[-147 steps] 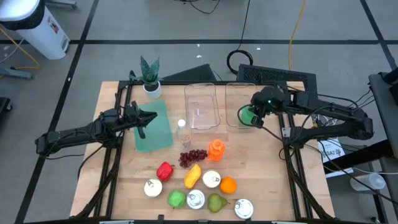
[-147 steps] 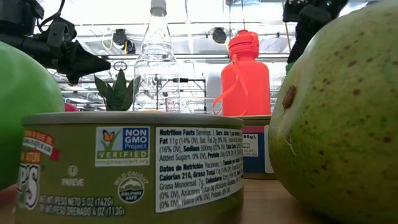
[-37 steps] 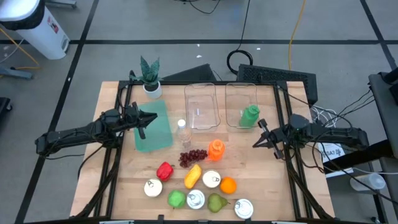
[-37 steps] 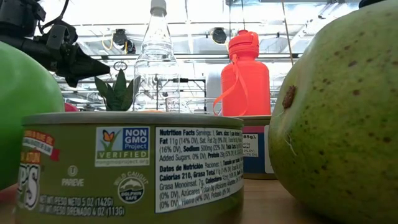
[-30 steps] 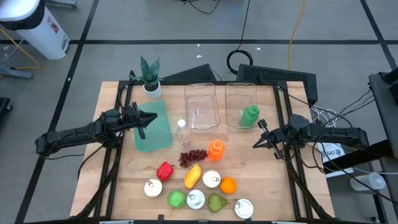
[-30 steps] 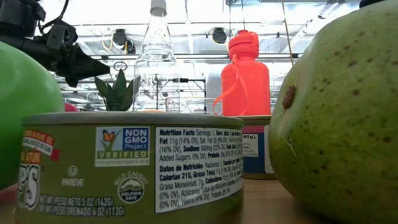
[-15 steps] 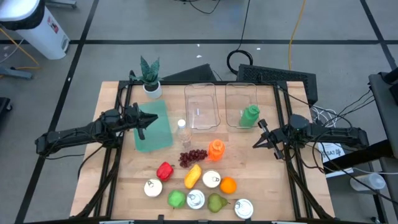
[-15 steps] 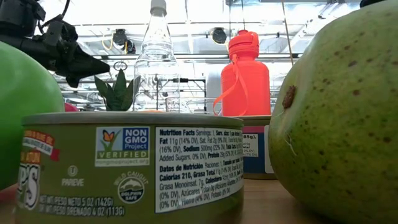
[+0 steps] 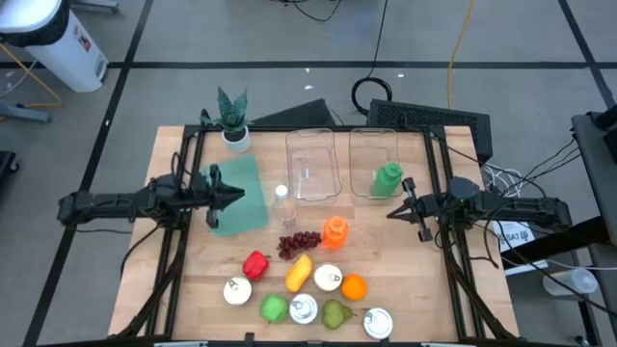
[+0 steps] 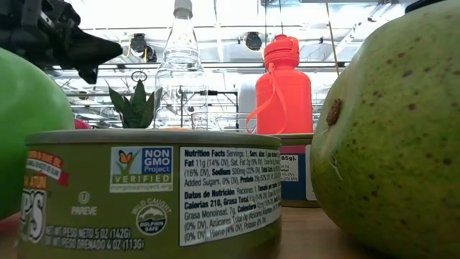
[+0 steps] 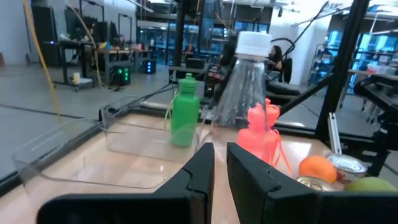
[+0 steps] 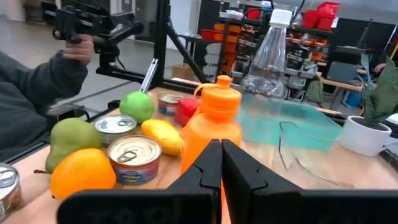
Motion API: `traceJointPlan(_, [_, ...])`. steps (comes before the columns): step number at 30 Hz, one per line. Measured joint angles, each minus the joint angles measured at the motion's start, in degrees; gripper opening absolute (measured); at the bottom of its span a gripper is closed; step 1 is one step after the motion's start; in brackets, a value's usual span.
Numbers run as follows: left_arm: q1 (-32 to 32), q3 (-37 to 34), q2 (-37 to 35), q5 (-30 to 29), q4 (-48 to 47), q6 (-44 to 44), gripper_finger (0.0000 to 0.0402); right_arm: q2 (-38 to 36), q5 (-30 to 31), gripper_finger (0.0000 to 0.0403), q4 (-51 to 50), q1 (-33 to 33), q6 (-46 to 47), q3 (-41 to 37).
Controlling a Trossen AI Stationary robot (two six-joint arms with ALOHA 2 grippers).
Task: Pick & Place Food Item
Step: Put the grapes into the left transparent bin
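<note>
The food lies toward the table's near edge: red pepper (image 9: 254, 263), yellow fruit (image 9: 299, 273), grapes (image 9: 300, 243), orange (image 9: 354, 287), green apple (image 9: 274, 308), pear (image 9: 335, 314) and several cans (image 9: 328, 278). A green bottle (image 9: 388, 179) lies in the right clear bin (image 9: 372, 141). My left gripper (image 9: 237, 196) hovers slightly open over the teal mat (image 9: 241, 217), pointing at the clear bottle (image 9: 283, 205). My right gripper (image 9: 389, 212) is shut, right of the orange bottle (image 9: 335, 230), and touches nothing.
A second clear bin (image 9: 310, 164) stands left of the first. A potted plant (image 9: 232, 120) sits at the far left corner. In the right wrist view, a person's sleeve (image 12: 31, 87) shows beyond the table. Bare wood lies between my right gripper and the cans.
My left gripper has risen and swung a little toward the table's near edge, now levelled over the teal mat, still slightly open. My right gripper has shifted toward the near edge. Nothing on the table has moved.
</note>
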Motion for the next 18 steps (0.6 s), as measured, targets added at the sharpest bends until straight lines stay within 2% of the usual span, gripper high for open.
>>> traceJointPlan(7, [-4.86,0.0,0.0,-8.18,-0.23,2.11,0.005,0.02,-0.02,0.0,1.21,0.0,0.03,-1.38])
traceJointPlan(18, [-5.33,0.0,0.0,-8.85,-0.15,1.61,0.005,0.04,-0.03,0.0,3.41,0.0,0.06,-1.86])
